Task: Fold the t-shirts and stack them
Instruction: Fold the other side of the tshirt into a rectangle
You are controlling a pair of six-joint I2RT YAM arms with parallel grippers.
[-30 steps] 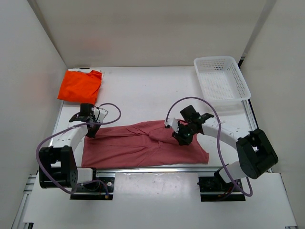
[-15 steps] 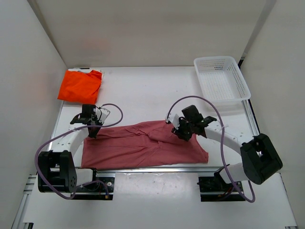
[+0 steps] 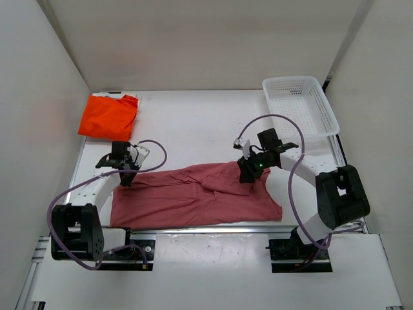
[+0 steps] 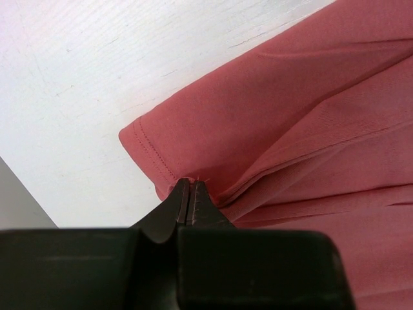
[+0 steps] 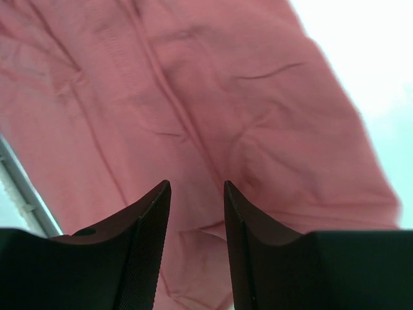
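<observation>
Nearest, the pinkish-red shirt [image 3: 193, 197] lies along the tabletop's [image 3: 193, 129] near edge. The left hand [image 4: 189, 194] pinches its left hem, and the right hand [image 5: 197, 187] hangs spread and empty over its right part. Best to grip there, pull taut, and fold evenly. At far left, the orange shirt [image 3: 108, 116] lies folded.

Two t-shirts lie on the table [image 3: 193, 123]: one pinkish-red shirt [image 3: 193, 197] along the near edge and one orange shirt [image 3: 108, 116] at the far left corner. One white basket [image 3: 300, 106] occupies the far right corner. Two grippers are present, the left gripper [image 3: 124, 180] and the right gripper [image 3: 247, 174].
</observation>
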